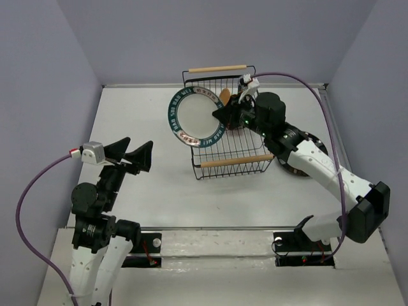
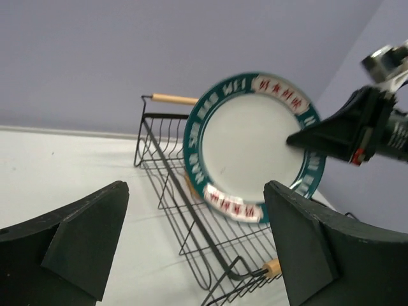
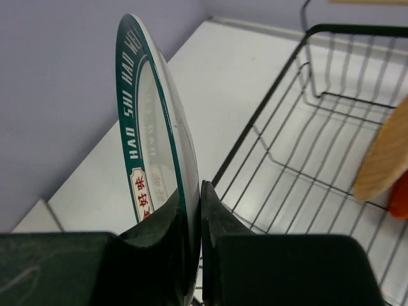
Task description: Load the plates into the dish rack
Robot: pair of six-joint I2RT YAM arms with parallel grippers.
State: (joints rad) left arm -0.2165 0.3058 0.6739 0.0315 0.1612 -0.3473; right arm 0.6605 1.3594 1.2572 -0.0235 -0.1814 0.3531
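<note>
One glossy round green-rimmed plate (image 1: pixel 194 116) sits clamped in right gripper (image 1: pixel 217 115) over wire dish rack (image 1: pixel 237 160); left gripper (image 1: pixel 139 143) wide.

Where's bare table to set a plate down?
Free: table left of the rack, and the strip between rack and arm bases. Crowded: right of the rack, under the right arm; right gripper holds a plate at its right rim.

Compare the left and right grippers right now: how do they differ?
The left gripper is open and empty; the right gripper is shut on the rim of the green-rimmed plate. The left gripper hangs over the table, to the left of the dish rack; the right gripper is over the rack. Both have black fingers.
</note>
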